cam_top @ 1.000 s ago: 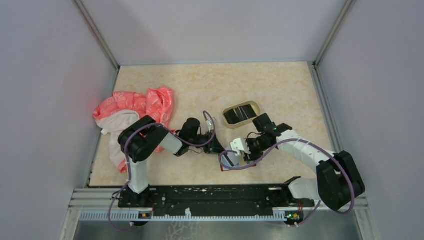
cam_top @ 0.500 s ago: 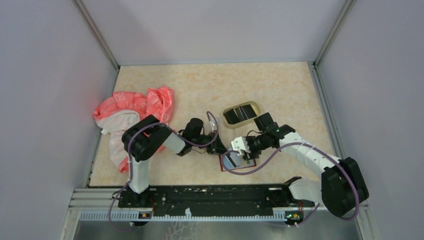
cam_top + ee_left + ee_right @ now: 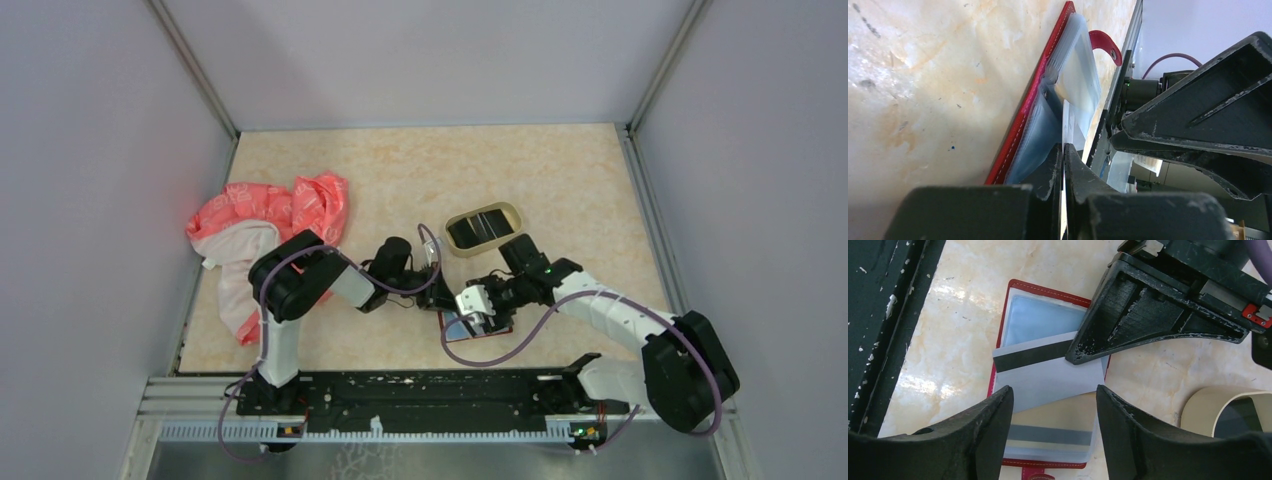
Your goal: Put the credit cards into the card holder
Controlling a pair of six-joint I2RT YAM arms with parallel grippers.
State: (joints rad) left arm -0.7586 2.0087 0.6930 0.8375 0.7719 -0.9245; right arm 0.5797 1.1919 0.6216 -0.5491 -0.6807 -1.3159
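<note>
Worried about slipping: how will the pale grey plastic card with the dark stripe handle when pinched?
Likely stiff: the pale grey striped plastic card juts flat from the left gripper without sagging. Edge-on it looks thin, so probably light; its smooth face may slip or pivot.

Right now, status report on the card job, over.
Left gripper shut on striped card, over open card holder. Right gripper open above both. Nothing seen blocking.
</note>
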